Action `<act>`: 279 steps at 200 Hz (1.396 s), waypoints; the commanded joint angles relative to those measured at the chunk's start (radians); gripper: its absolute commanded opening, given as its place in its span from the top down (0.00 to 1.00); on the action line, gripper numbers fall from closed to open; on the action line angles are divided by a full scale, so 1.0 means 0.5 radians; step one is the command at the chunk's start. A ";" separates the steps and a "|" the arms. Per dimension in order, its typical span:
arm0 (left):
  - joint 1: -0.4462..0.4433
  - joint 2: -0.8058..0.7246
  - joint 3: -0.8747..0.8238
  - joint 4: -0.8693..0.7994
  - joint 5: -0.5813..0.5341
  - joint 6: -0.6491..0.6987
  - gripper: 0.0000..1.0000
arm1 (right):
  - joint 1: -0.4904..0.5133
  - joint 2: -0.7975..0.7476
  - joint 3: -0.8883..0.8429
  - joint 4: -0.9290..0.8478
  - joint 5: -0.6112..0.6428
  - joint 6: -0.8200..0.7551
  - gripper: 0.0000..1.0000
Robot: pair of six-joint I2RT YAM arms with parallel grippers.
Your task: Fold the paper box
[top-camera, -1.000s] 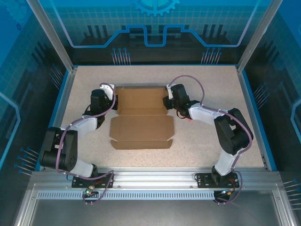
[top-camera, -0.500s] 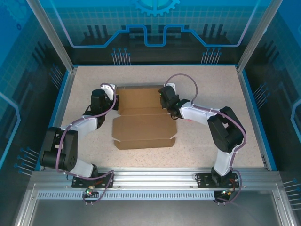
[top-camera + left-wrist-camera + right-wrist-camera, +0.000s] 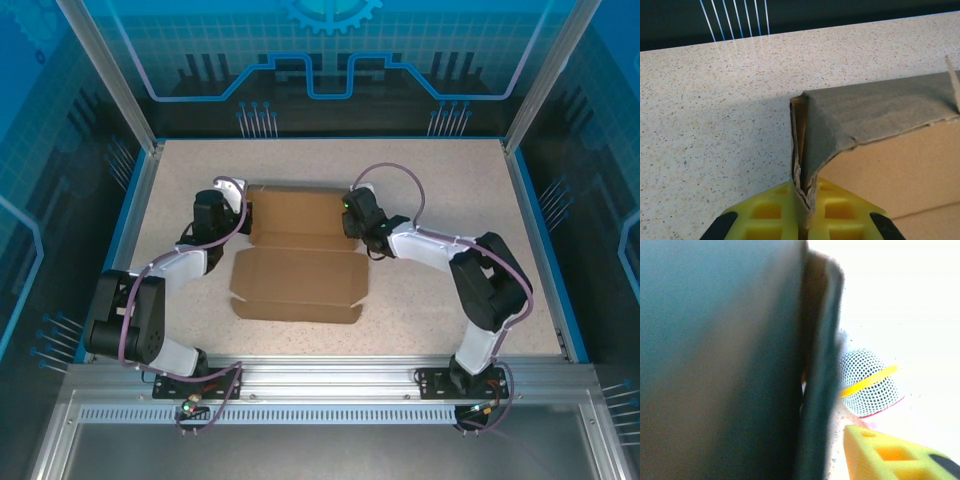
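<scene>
The paper box is a brown cardboard sheet lying mid-table, its far panel between the two grippers. My left gripper is shut on the box's raised left side wall; in the left wrist view the yellow fingertips pinch the doubled cardboard edge, with the left gripper closed tight. My right gripper stands at the box's right edge. In the right wrist view a dark blurred cardboard wall is very close, and one yellow finger stands apart from it; the other finger is hidden.
A round white mesh head with a yellow stripe and a pink rim lies on the speckled table just right of the box wall. Blue raised rails bound the table left and right. Free tabletop lies behind and to the right.
The right gripper's jaws have spread apart and it has shifted slightly along the box's right edge. The box's near panel has slid a little left and nearer. The left gripper has not moved.
</scene>
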 commanded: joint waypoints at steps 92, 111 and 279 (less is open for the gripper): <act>-0.061 -0.121 0.067 -0.147 0.136 0.365 1.00 | -0.034 -0.682 -0.020 -0.325 -0.637 -0.776 0.24; -0.062 -0.099 0.078 -0.120 0.208 0.438 1.00 | -0.115 -0.639 0.093 -0.423 -0.850 -0.829 0.23; -0.066 0.128 0.129 -0.133 0.266 0.729 0.84 | -0.190 0.016 0.603 -0.663 -1.482 -0.901 0.36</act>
